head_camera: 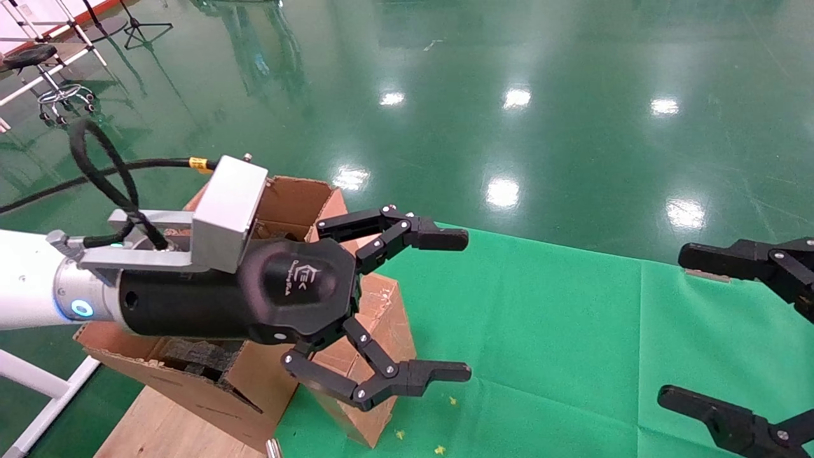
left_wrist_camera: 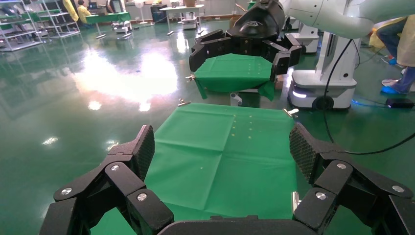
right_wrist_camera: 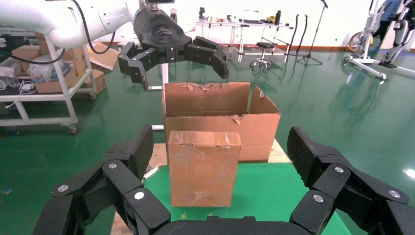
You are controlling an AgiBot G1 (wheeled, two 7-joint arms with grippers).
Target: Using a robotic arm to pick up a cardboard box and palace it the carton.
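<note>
1. Left gripper on the robotic arm hangs w/ fingers spread wide, empty, above the cardboard box.
2. White logo on its black housing; letters too small to read.
3. Cardboard box stands upright on green cloth, just in front of the carton; tape on top.
4. Right gripper hovers at cloth's far right, fingers apart, empty.

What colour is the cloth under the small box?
Green. The cloth under the box shows best in the right wrist view.
</note>
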